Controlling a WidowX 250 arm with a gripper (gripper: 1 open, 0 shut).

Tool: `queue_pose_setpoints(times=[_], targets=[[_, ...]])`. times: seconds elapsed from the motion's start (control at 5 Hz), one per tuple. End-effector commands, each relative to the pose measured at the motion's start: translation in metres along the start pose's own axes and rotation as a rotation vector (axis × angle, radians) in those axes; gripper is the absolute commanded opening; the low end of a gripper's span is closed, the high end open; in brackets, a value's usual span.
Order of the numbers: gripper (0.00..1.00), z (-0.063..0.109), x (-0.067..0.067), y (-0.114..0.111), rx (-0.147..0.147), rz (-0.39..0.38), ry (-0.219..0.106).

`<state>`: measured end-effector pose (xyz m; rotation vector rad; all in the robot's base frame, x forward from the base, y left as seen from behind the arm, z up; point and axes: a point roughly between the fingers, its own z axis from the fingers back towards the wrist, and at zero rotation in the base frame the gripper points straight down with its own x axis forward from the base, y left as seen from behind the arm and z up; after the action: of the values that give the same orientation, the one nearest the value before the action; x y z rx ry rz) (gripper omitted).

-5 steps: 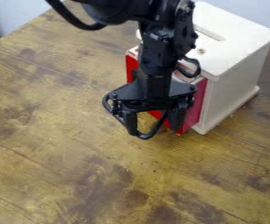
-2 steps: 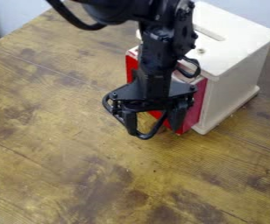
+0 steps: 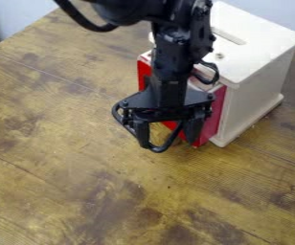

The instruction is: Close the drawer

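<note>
The red drawer [image 3: 204,117] shows its front face in the cream-white cabinet [image 3: 257,77], mostly covered by my arm. Its black wire loop handle [image 3: 170,142] sticks out toward the near left. My gripper [image 3: 157,119] points straight down just in front of the drawer face, fingers spread wide and open, around the handle area. Whether a finger touches the handle or the drawer I cannot tell. How far the drawer sticks out of the cabinet is hidden by the arm.
The cabinet stands at the back right of a worn wooden table [image 3: 60,163]. It has a slot [image 3: 235,39] on its top. Bare tabletop lies to the left and in front of the gripper.
</note>
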<state>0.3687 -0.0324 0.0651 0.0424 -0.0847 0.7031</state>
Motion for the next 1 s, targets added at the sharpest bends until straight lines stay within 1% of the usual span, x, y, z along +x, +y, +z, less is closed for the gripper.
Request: queue_pose_setpoints(times=[0.0, 0.6, 0.8], targets=[[1.00, -0.035, 0.033, 0.053, 0.058, 0.205, 0.060], [1.00, -0.031, 0.034, 0.038, 0.011, 0.117, 0.023], [1.00, -0.030, 0.042, 0.047, 0.002, 0.145, 0.007]])
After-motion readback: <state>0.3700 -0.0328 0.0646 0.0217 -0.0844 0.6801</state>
